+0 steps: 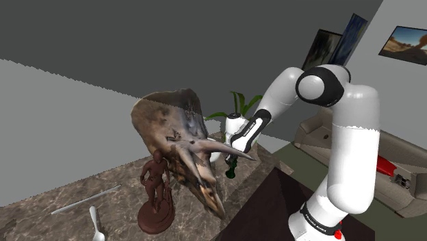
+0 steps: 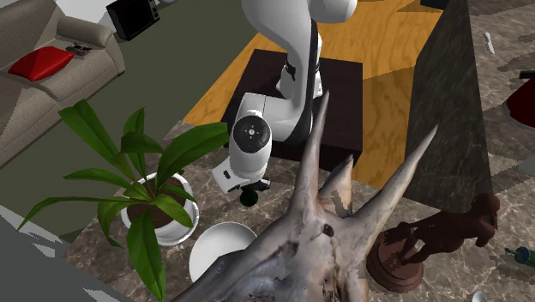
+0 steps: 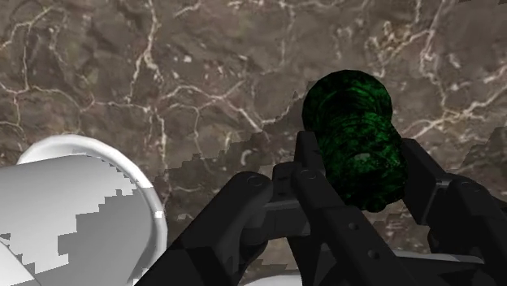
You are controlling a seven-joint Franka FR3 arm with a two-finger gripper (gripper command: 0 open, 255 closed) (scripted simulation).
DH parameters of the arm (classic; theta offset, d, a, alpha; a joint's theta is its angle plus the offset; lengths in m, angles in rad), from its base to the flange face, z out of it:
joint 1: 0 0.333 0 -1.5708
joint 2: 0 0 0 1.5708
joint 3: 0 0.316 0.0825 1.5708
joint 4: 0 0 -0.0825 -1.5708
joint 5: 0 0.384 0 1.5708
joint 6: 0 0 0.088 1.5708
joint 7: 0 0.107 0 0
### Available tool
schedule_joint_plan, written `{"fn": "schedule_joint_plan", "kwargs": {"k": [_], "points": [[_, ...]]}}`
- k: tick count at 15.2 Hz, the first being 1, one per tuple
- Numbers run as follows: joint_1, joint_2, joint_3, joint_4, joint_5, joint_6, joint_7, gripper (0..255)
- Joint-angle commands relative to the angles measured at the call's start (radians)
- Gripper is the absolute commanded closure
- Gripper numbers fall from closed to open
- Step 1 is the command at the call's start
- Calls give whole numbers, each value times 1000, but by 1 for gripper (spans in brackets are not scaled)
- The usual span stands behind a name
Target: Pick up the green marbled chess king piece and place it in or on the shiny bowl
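Observation:
My gripper is shut on the green marbled chess king, which its two black fingers clasp from both sides over the brown marble tabletop. In the shoulder view the king hangs below the gripper, just behind the skull's horn tip. The second exterior view has the dark king under the white wrist, with the bowl, drawn plain white, a short way off on the marble, partly hidden by the skull.
A large horned dinosaur skull stands close beside the gripper. A brown figurine stands in front of it. A potted plant in a white pot sits by the bowl. A spoon lies near the table's front edge.

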Motion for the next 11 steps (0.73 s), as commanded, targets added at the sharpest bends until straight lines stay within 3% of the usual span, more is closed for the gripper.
{"fn": "schedule_joint_plan", "kwargs": {"k": [1,5,11], "points": [[3,4,2,0,1,-1,1,255],[2,4,2,-2,0,1,1,255],[-2,-85,9,-23,11,-67,-18,255]]}}
